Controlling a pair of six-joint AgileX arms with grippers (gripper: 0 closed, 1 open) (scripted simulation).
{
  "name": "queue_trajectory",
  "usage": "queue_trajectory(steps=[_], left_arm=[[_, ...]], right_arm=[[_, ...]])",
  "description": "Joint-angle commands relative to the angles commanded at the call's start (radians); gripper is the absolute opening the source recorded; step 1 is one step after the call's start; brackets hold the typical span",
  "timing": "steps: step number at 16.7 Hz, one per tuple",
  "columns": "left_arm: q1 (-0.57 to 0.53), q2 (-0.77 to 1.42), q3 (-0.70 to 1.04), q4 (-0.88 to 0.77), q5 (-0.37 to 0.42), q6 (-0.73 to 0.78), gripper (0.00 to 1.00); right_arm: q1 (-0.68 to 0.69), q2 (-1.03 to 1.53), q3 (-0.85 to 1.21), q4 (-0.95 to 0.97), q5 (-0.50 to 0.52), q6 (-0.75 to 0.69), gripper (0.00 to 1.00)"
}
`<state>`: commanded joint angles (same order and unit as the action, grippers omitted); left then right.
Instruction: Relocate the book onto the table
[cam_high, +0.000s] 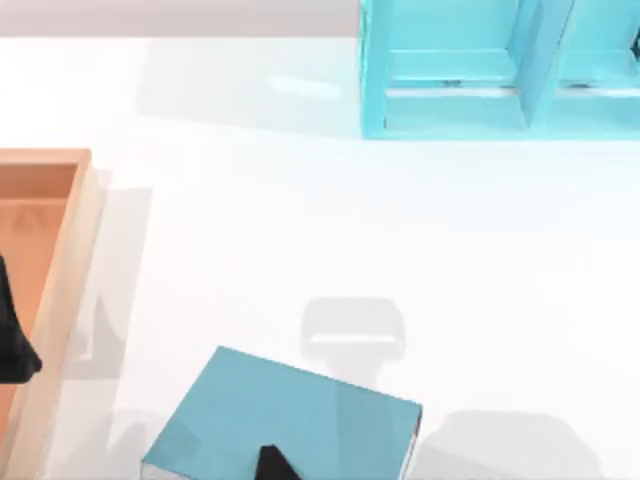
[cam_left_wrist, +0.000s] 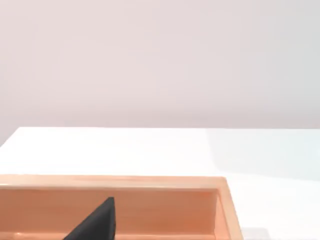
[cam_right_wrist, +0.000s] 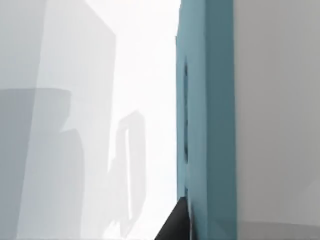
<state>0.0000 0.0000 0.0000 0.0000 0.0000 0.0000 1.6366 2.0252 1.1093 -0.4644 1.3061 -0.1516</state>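
The book (cam_high: 290, 420) is seen at the near edge of the top view, teal cover up and turned at a slant, above the white table (cam_high: 300, 230). A dark fingertip of the right gripper (cam_high: 272, 464) is laid over the cover's near edge; in the right wrist view the book (cam_right_wrist: 205, 125) is pressed close against a dark finger (cam_right_wrist: 175, 225), so it appears clasped. The left gripper (cam_high: 12, 345) is held over the wooden tray (cam_high: 72, 260); whether its fingers are parted cannot be told. A cyan shelf (cam_high: 500, 70) is placed at the far right.
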Motion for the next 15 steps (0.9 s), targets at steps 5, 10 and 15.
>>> queue_trajectory(steps=[5, 10, 15], left_arm=[[0.000, 0.000, 0.000, 0.000, 0.000, 0.000, 1.00], [0.000, 0.000, 0.000, 0.000, 0.000, 0.000, 1.00], [0.000, 0.000, 0.000, 0.000, 0.000, 0.000, 1.00]], right_arm=[[0.000, 0.000, 0.000, 0.000, 0.000, 0.000, 0.38], [0.000, 0.000, 0.000, 0.000, 0.000, 0.000, 0.75], [0.000, 0.000, 0.000, 0.000, 0.000, 0.000, 1.00]])
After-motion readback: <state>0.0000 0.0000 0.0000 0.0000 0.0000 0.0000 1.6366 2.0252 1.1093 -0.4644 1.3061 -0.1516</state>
